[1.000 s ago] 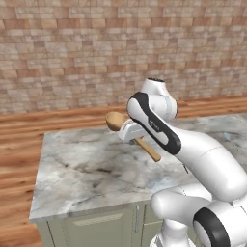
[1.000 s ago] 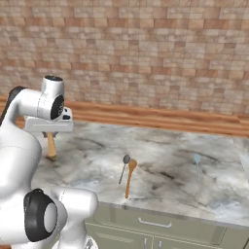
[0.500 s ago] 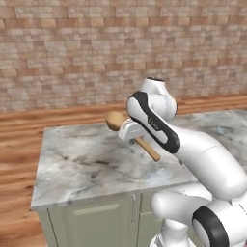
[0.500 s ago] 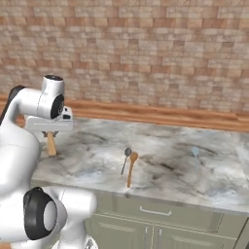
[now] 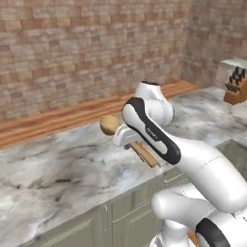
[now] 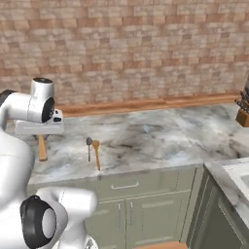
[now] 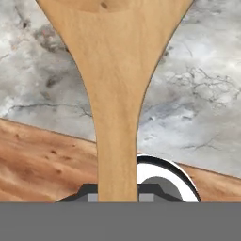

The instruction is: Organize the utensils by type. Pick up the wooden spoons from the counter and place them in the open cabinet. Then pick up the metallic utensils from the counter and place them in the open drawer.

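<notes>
Matt wooden spoon; veined marble counter

Large light-tan wooden spoon held above the marble counter; smaller orange-brown spoon and grey metal spoon lie side by side.

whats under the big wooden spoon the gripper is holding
Under the large wooden spoon, clamped in the gripper, the hand view shows veined marble counter and a wooden strip. What lies straight behind its bowl and handle is hidden.
</notes>
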You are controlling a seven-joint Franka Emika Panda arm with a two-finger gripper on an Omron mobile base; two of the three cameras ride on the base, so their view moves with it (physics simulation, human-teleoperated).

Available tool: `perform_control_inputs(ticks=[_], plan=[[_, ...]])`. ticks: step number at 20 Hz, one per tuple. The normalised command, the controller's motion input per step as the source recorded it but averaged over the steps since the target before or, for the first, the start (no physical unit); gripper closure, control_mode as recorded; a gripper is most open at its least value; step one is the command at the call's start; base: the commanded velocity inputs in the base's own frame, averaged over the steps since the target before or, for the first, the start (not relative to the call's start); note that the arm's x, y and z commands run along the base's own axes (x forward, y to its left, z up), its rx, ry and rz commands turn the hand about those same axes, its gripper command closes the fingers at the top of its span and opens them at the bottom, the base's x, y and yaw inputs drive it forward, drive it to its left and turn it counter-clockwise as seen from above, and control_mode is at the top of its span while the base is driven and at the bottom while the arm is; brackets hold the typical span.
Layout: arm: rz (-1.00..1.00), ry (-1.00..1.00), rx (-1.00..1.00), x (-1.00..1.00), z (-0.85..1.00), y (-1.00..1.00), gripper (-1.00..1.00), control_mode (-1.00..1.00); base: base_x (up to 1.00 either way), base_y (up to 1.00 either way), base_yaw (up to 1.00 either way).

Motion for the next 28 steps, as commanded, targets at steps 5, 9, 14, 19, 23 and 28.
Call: perform_control_inputs(ticks=[5, 9, 14, 19, 23, 28], plan=[[0.0, 0.0, 0.0, 0.0, 0.0, 0.0, 1.0, 1.0, 0.0, -0.02, -0.87], [0.0, 0.0, 0.0, 0.0, 0.0, 0.0, 1.0, 1.0, 0.0, -0.03, -0.92], [0.0, 0.0, 0.0, 0.0, 0.0, 0.0, 1.0, 1.0, 0.0, -0.07, -0.92], [0.0, 0.0, 0.0, 0.0, 0.0, 0.0, 1.0, 1.0, 0.0, -0.12, -0.9], [0.0, 0.0, 0.0, 0.0, 0.0, 0.0, 1.0, 1.0, 0.0, -0.12, -0.92], [0.0, 0.0, 0.0, 0.0, 0.0, 0.0, 1.0, 1.0, 0.0, -0.14, -0.91]])
